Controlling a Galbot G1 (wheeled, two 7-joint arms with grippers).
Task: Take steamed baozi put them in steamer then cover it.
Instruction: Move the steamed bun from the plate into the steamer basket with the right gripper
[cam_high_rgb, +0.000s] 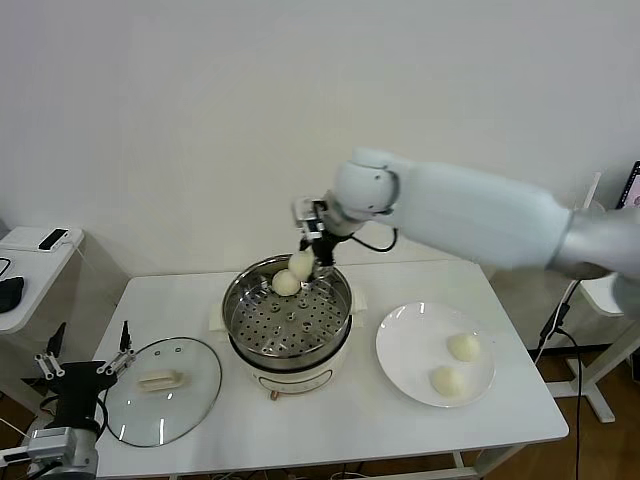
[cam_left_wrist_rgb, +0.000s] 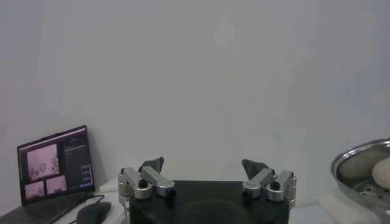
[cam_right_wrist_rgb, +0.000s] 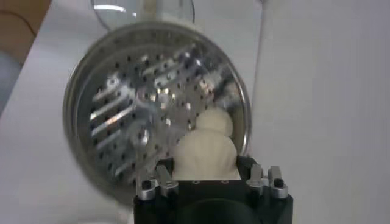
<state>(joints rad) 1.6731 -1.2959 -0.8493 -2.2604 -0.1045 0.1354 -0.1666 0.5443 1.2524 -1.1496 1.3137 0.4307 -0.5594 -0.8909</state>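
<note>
Baozi (cam_high_rgb: 302, 263) gripped by right gripper (cam_high_rgb: 314, 262) above steamer (cam_high_rgb: 262, 335), frame centre, over another bun (cam_high_rgb: 286, 283); left gripper (cam_high_rgb: 85, 366), lower left, gapes wide.

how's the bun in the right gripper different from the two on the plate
The held bun hangs in the right gripper over the steamer; the plate buns lie loose on the plate. It sits beside a bun already inside. All look round and cream-white.
</note>
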